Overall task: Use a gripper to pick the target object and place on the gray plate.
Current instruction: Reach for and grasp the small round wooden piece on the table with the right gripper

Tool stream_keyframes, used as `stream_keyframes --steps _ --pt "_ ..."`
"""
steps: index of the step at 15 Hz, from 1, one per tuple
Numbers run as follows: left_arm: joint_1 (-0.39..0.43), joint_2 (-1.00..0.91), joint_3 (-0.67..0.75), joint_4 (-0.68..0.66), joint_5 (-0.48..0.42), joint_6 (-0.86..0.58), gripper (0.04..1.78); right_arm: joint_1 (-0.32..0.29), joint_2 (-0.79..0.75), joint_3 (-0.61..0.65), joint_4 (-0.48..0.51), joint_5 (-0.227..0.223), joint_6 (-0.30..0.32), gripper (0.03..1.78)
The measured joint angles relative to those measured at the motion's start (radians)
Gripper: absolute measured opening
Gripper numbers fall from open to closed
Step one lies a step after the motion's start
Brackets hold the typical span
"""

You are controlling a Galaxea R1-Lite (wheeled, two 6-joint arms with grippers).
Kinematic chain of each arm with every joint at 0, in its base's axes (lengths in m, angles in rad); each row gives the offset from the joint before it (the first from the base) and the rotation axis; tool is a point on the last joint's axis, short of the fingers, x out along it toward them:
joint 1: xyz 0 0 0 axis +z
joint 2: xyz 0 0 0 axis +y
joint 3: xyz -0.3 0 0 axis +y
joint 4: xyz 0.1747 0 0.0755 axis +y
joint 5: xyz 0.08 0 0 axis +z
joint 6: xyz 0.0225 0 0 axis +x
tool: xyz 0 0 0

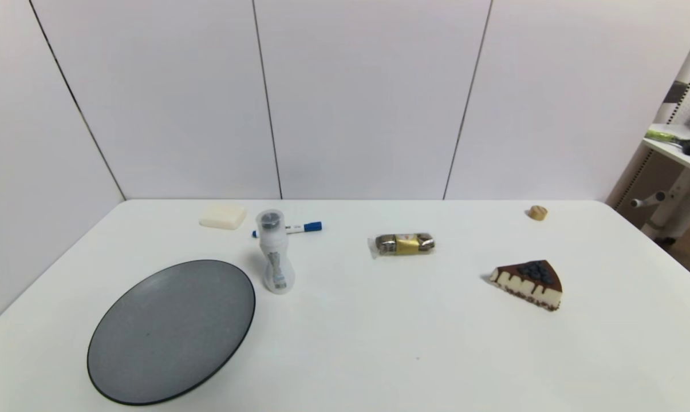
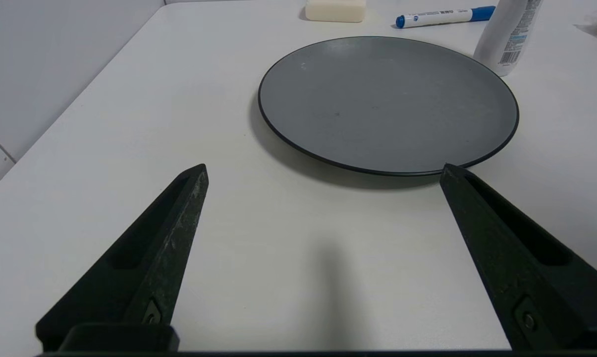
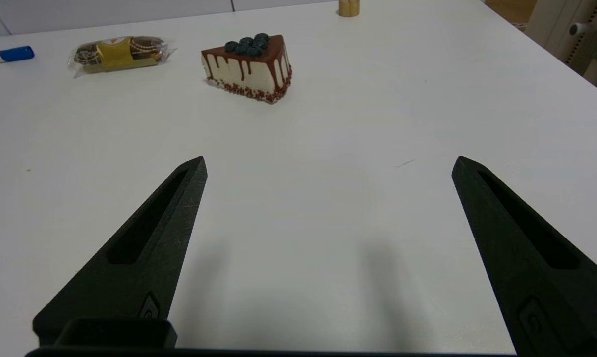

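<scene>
Nearest the camera, both grippers sit spread wide and empty: left gripper [image 2: 323,171] just short of the big matte gray plate [image 1: 150,355], right gripper [image 3: 328,161] near the cake slice [image 3: 248,67]. So the pick hasn't started. That tiny tan nut-like lump [image 1: 537,212] sits far right, probably grooved, hard to tell, so I'd guess the right arm reaches long next.

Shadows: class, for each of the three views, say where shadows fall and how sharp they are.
Head view: faint shadow hugs the cake slice. Left wrist view: a soft dark band under the gray plate near edge. Right wrist view: two blurry patches on the table between the open right gripper fingers.
</scene>
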Motion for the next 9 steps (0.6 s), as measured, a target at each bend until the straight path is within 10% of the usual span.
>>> stream_keyframes --steps 9 --pt "0.000 0.000 0.000 0.000 0.000 0.000 1.69 0.000 0.072 -0.016 0.028 0.001 -0.013 1.71"
